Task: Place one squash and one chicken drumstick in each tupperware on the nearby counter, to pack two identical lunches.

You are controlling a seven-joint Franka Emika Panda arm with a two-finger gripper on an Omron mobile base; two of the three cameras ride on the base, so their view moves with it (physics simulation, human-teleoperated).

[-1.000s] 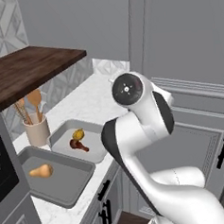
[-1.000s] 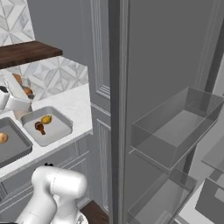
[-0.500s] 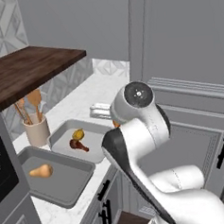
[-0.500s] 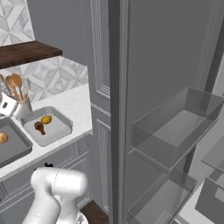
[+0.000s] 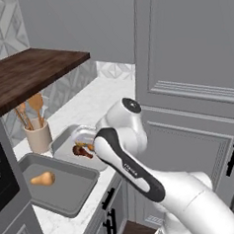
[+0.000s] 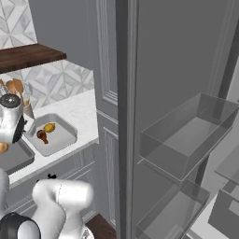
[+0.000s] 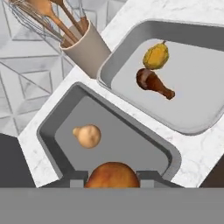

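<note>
Held drumstick: an orange-brown chicken drumstick [image 7: 112, 175] sits between the two dark finger tips at the bottom of the hand view, its rounded meaty end toward the camera.
Gripper: the gripper [image 7: 112, 178] is closed narrowly around that drumstick, a tip on either side; whether the grip is slackening I cannot tell.
Key relation: the drumstick hangs directly over the near tupperware [image 7: 57, 131], above the tray's near edge rather than its middle; my judgement is that the drop lies straight down along the gripper's line.
Near tray contents: one tan squash [image 7: 87, 136] on the floor, apart from the drumstick, neck pointing toward the tray's far wall.
Far tupperware: the far tupperware [image 7: 199, 122] already holds a yellow squash [image 7: 156, 55] touching a dark brown drumstick [image 7: 153, 82], whose bone points away from the crock.
Progress: the held drumstick looks like the last piece to place.
Open room: the near tray's floor is mostly bare, so there is ample landing space clear of the squash.
Edges: the two trays lie just beside each other on the marble counter [image 7: 199, 151]; the utensil crock [image 7: 87, 50] stands beside both.
Risk: release over the near wall could let it roll out.
</note>
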